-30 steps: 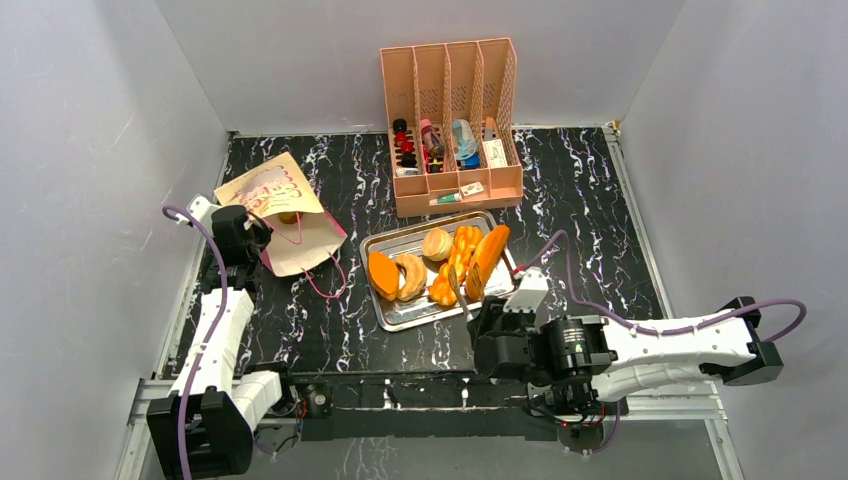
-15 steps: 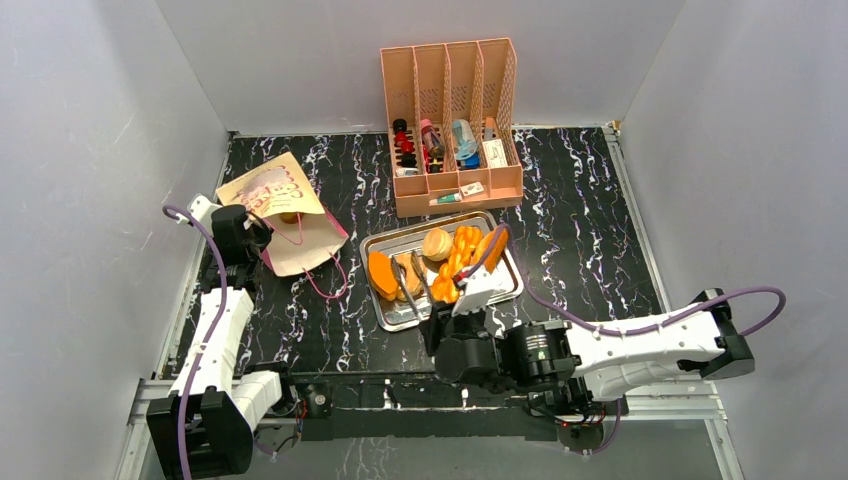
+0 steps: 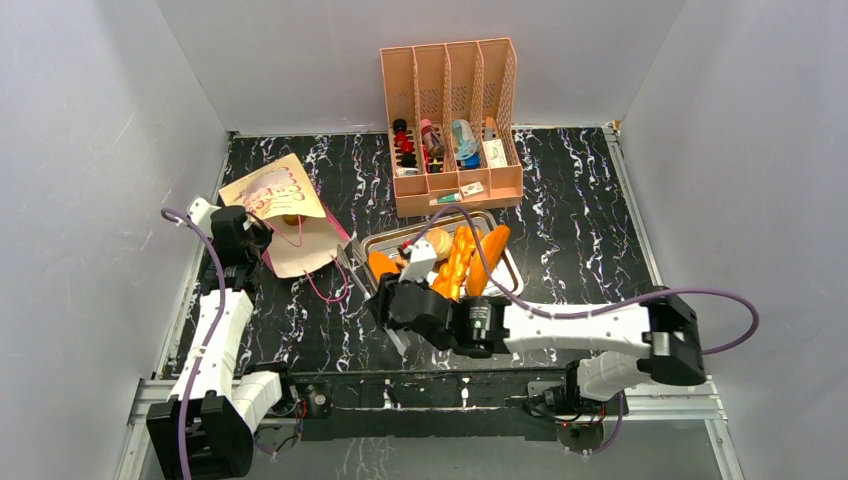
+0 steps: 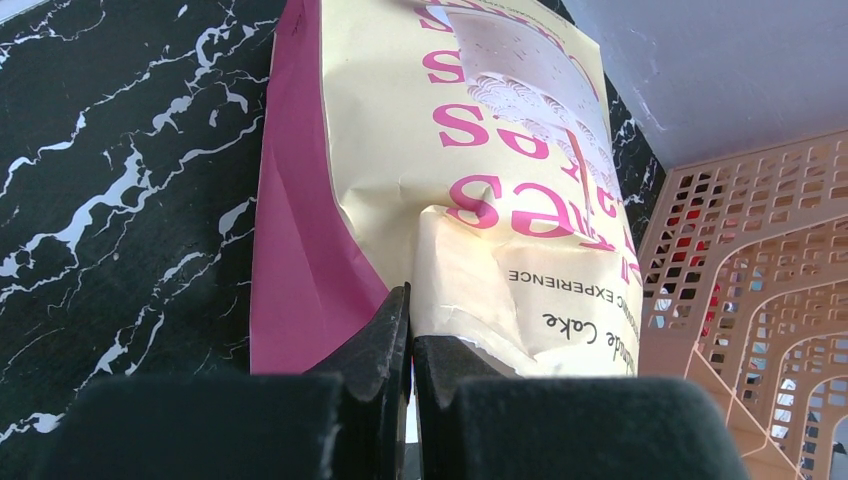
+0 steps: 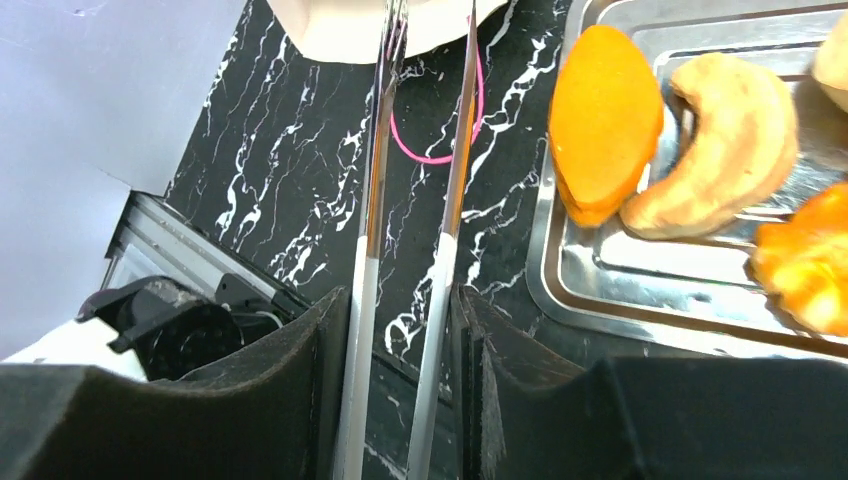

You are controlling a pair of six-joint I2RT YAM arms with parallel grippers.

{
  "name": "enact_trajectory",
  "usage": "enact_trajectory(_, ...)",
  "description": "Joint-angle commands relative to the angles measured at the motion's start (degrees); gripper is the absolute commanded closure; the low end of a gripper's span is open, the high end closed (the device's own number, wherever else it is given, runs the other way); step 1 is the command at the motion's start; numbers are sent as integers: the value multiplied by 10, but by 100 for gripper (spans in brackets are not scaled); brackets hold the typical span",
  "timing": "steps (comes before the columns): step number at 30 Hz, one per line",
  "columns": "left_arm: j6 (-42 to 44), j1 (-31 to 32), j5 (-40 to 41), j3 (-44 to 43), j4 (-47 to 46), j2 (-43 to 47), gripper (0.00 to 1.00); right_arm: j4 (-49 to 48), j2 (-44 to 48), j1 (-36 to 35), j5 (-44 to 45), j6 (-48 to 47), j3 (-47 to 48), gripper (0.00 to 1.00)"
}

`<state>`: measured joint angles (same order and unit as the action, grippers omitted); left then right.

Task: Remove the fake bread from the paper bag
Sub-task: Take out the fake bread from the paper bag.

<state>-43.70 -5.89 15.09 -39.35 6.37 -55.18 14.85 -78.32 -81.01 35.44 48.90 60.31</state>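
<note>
Steel tray (image 5: 660,275) beside paper bag (image 3: 272,188), tongs (image 5: 372,200) between, organizer (image 3: 450,75) behind

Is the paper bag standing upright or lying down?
Lying down: the paper bag's printed face is turned up toward the overhead camera, and the left gripper pinches its edge.

Matt creased paper bag (image 4: 480,190), smooth marbled tabletop (image 3: 580,200), shiny metal tray (image 5: 690,275) and tongs (image 5: 368,230), slotted plastic organizer (image 3: 450,70)
</note>
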Motion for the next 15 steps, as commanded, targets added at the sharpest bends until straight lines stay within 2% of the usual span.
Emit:
enact_trajectory(1, -17, -3, -28, -7, 23, 13, 100, -128, -50, 46, -102, -21, 43, 65)
enact_trajectory(9, -24, -3, -34, -3, 29, 18, 100, -178, -142, 81, -190, -5, 99, 66)
enact_trajectory(15, -28, -2, -40, 3, 33, 25, 100, -218, -185, 108, -232, 49, 124, 67)
